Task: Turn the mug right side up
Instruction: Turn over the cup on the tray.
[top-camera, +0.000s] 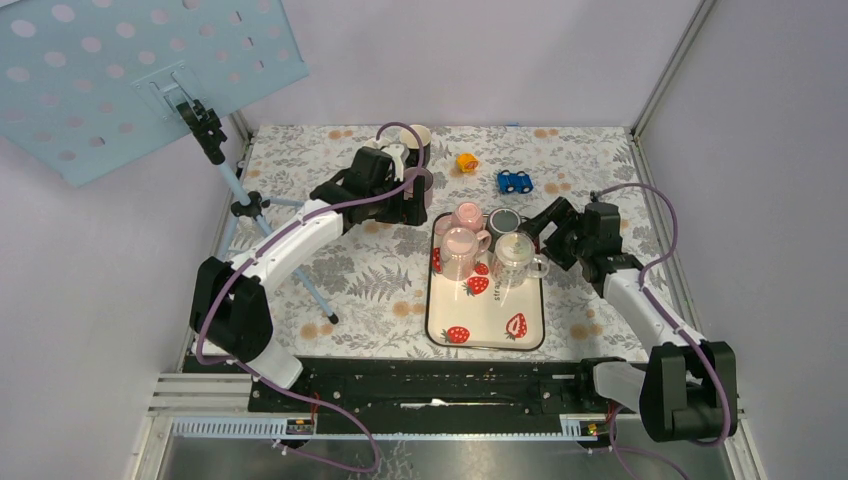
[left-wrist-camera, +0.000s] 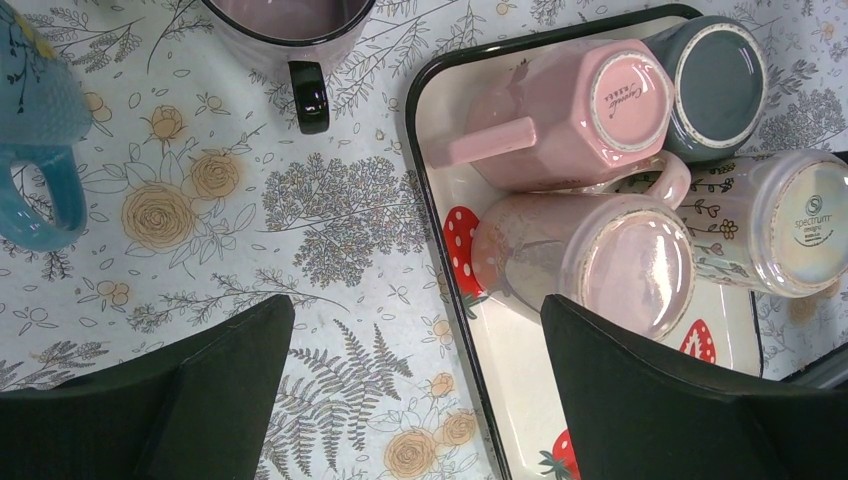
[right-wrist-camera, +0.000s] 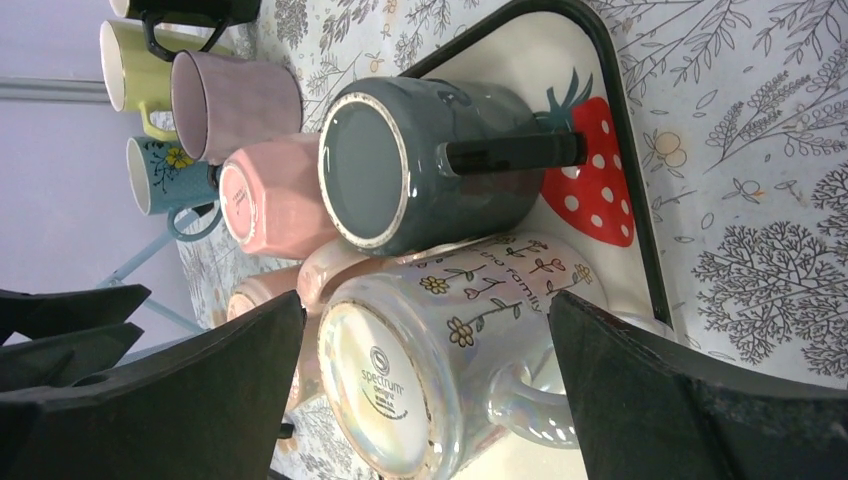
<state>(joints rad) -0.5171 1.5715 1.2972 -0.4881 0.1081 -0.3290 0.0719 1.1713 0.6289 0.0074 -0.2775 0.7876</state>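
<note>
A strawberry-print tray (top-camera: 487, 322) carries several mugs standing upside down. These are a pink faceted mug (left-wrist-camera: 570, 110), a grey mug (right-wrist-camera: 420, 165), a pearly pink mug (left-wrist-camera: 610, 260) and a white flowered mug (right-wrist-camera: 440, 370). My right gripper (right-wrist-camera: 425, 310) is open, one finger on each side of the white flowered mug's base, not visibly touching it. My left gripper (left-wrist-camera: 415, 380) is open above the tray's left rim (left-wrist-camera: 440, 260), with nothing between its fingers. In the top view the left gripper (top-camera: 420, 200) is at the tray's far-left corner and the right gripper (top-camera: 535, 228) at its far-right side.
Upright mugs stand on the cloth beyond the tray: a mauve one with a black handle (left-wrist-camera: 290, 30), a blue one (left-wrist-camera: 35, 130) and a yellow-green one (right-wrist-camera: 135, 65). An orange toy (top-camera: 467, 161) and a blue toy car (top-camera: 515, 181) lie at the back. A tripod (top-camera: 240, 205) stands at the left.
</note>
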